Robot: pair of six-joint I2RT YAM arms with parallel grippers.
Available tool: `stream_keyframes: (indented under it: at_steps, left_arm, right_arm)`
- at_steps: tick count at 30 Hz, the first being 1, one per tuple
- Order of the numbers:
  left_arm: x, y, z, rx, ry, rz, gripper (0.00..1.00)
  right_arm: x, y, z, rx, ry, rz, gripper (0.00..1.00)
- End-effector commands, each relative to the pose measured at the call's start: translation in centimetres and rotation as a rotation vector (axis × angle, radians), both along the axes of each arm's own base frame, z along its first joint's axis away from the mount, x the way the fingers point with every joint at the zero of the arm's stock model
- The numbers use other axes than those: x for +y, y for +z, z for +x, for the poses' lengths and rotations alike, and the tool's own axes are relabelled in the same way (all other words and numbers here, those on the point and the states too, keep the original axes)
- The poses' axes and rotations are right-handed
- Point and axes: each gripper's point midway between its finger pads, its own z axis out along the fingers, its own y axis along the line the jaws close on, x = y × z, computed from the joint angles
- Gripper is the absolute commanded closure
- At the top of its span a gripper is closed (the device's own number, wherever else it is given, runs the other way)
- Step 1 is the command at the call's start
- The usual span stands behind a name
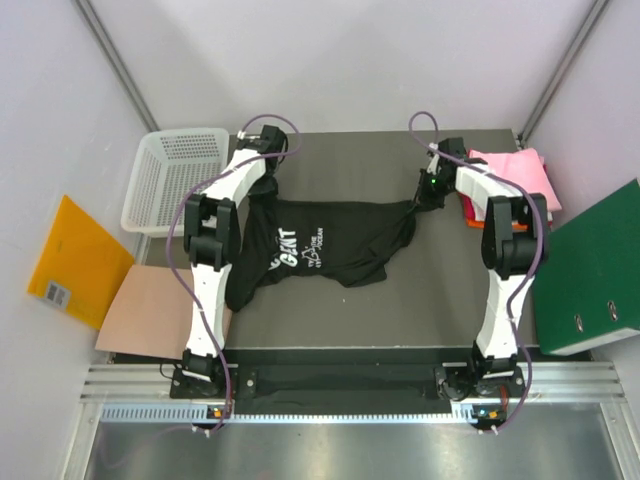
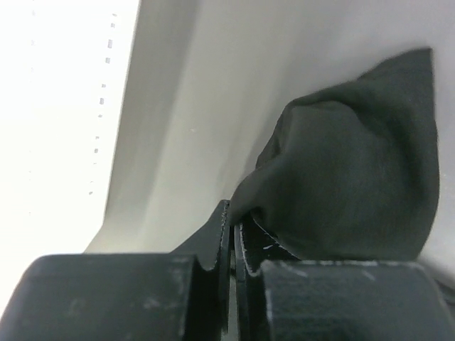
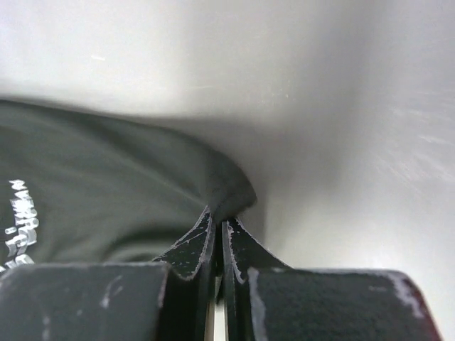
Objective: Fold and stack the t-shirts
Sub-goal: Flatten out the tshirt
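Note:
A black t-shirt [image 1: 325,243] with white lettering hangs stretched between both arms over the dark mat [image 1: 390,300]. My left gripper [image 1: 265,185] is shut on its left corner; in the left wrist view the cloth [image 2: 355,170] bunches just past the closed fingertips [image 2: 234,217]. At the other end my right gripper [image 1: 427,195] is shut on the right corner, where a fold of the black t-shirt [image 3: 106,185] runs into the pinched tips [image 3: 218,217]. A stack of folded t-shirts [image 1: 515,172], pink on top with red and orange edges below, lies at the back right.
A white mesh basket [image 1: 175,175] stands at the back left. An orange envelope [image 1: 78,262] and a tan sheet [image 1: 145,305] lie left of the mat. A green folder [image 1: 590,270] rests to the right. White walls close in the back.

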Motion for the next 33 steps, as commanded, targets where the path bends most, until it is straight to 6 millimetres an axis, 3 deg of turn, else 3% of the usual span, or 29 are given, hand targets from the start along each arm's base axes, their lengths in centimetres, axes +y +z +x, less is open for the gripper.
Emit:
stream_keyframes:
  at_steps: [1,2,5,6,7,9,10,11,12,13,14,16,20,27,30,31,33]
  left_arm:
    - [1.5,7.0,-0.1,-0.13,0.03,0.034,1.0]
    - [1.5,7.5,-0.7,-0.129,0.025,0.025,1.0]
    - [0.8,6.9,-3.4,-0.051,0.027,-0.033,1.0]
    - [0.4,6.5,-4.4,-0.033,0.052,-0.061,1.0]
    - [0.6,4.9,-6.8,0.058,0.068,-0.059,1.0]
    - [0.0,4.1,-9.4,0.104,0.115,-0.116,1.0]
    - [0.1,2.4,-12.0,0.187,0.132,-0.118,1.0]
    - [0.1,2.6,-13.1,0.202,0.141,-0.132,0.93]
    - [0.3,2.4,-14.3,0.222,0.183,-0.132,0.54]
    - [1.0,2.1,-15.6,0.245,0.209,-0.097,0.23]
    - [1.5,2.7,-16.5,0.252,0.229,-0.078,0.01]
    - [1.6,3.4,-16.5,0.221,0.241,-0.08,0.01]
    - [-1.0,5.8,-13.0,0.048,0.146,-0.226,0.01]
    - [-5.0,9.1,-8.6,-0.11,0.028,-0.325,0.04]
    - [-5.8,9.5,-7.0,-0.127,0.008,-0.347,0.04]
    - [-5.9,8.5,-6.8,-0.1,0.009,-0.337,0.05]
    - [-5.9,8.4,-6.0,-0.096,0.008,-0.32,0.05]
  right_arm:
    - [-3.8,11.2,2.2,-0.291,-0.078,-0.038,1.0]
    - [-4.3,13.0,1.7,-0.329,-0.084,-0.039,1.0]
    - [-5.2,14.0,0.2,-0.335,-0.081,-0.052,1.0]
    - [-6.8,13.7,-0.1,-0.319,-0.109,-0.058,1.0]
    - [-6.9,12.7,-1.1,-0.281,-0.107,-0.058,1.0]
    - [-7.1,11.8,-2.0,-0.253,-0.104,-0.056,1.0]
    - [-7.0,10.7,-2.7,-0.226,-0.102,-0.056,1.0]
    - [-7.1,10.4,-3.0,-0.22,-0.103,-0.056,1.0]
    - [-7.1,10.0,-3.3,-0.21,-0.104,-0.055,1.0]
    - [-7.1,9.4,-3.6,-0.196,-0.103,-0.057,1.0]
    - [-7.1,9.3,-3.6,-0.197,-0.1,-0.058,1.0]
    - [-7.1,9.1,-3.6,-0.198,-0.092,-0.059,1.0]
    - [-6.9,8.5,-3.1,-0.177,-0.075,-0.05,1.0]
    - [-6.5,8.0,-2.8,-0.169,-0.068,-0.027,1.0]
    - [-6.5,7.4,-3.0,-0.155,-0.066,-0.024,1.0]
    - [-6.4,7.2,-3.1,-0.151,-0.066,-0.023,1.0]
    - [-6.4,6.9,-3.2,-0.144,-0.063,-0.021,1.0]
